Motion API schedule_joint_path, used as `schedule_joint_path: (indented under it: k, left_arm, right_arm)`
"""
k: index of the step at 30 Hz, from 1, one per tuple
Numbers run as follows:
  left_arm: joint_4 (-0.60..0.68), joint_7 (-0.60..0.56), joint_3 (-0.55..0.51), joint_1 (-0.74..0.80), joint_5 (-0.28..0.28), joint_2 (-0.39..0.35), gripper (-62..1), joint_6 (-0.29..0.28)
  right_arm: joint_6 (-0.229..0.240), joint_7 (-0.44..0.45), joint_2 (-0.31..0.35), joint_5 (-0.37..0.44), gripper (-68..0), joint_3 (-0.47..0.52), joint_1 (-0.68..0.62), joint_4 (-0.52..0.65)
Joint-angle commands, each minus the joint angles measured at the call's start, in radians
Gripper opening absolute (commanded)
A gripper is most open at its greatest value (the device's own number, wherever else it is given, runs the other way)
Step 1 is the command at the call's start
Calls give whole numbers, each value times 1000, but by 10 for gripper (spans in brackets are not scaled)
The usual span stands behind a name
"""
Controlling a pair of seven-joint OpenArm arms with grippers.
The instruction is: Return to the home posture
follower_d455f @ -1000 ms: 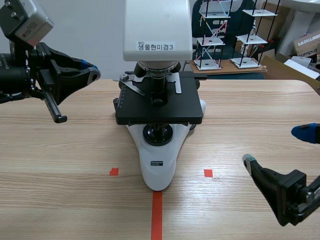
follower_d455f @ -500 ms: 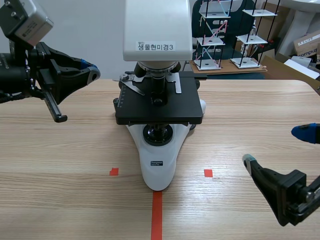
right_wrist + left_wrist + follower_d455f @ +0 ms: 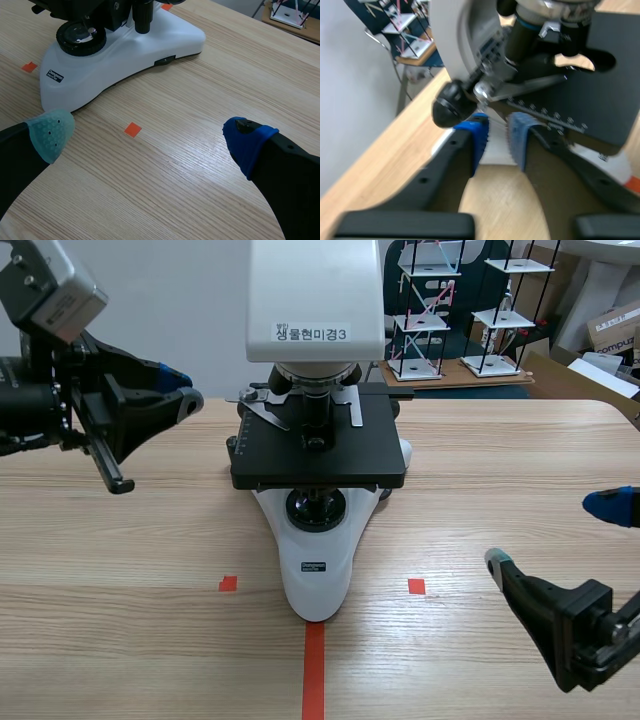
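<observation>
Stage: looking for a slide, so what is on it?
On the stage, metal clips show, with objectives above; no slide visible, though the objectives hide its middle.

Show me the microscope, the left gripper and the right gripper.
microscope (image 3: 318, 455): scene view, black stage.
left gripper (image 3: 497, 135): left wrist view, between its fingertips.
right gripper (image 3: 149, 137): right wrist view, between its fingertips.

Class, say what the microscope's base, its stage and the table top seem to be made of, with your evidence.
Base: glossy white, smooth rounded shape, likely moulded plastic or painted metal.
Stage: flat matt black plate, probably painted metal.
Table top: pale wood grain, wood or a wood-look laminate; cannot tell which.
</observation>
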Motion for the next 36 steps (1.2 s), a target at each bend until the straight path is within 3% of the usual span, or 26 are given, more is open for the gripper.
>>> schedule_joint_path:
  k: [1,9,15,21,24,28,30,36]
  left_arm:
    - [13,-14,-30,31,-7,-1,-411,5]
    - [52,-29,-201,220,-18,8,-380,3]
    - [155,-89,-393,427,-18,66,-219,2]
    - [243,-146,-549,619,-10,201,-137,2]
    - [270,-174,-610,694,18,285,-70,2]
    - [303,-213,-669,773,130,396,3,2]
    - [315,-252,-686,809,190,446,14,2]
    - [348,-338,-701,911,261,546,14,2]
  right_arm:
    - [0,12,8,4,-10,8,-2,16]
    - [0,12,8,4,-10,8,-2,16]
    - [0,12,8,4,-10,8,-2,16]
    - [0,12,8,4,-10,8,-2,16]
    - [0,12,8,4,-10,8,-2,16]
    - [0,12,8,4,-10,8,-2,16]
    - [0,12,8,4,-10,8,-2,16]
    - [0,12,8,4,-10,8,-2,16]
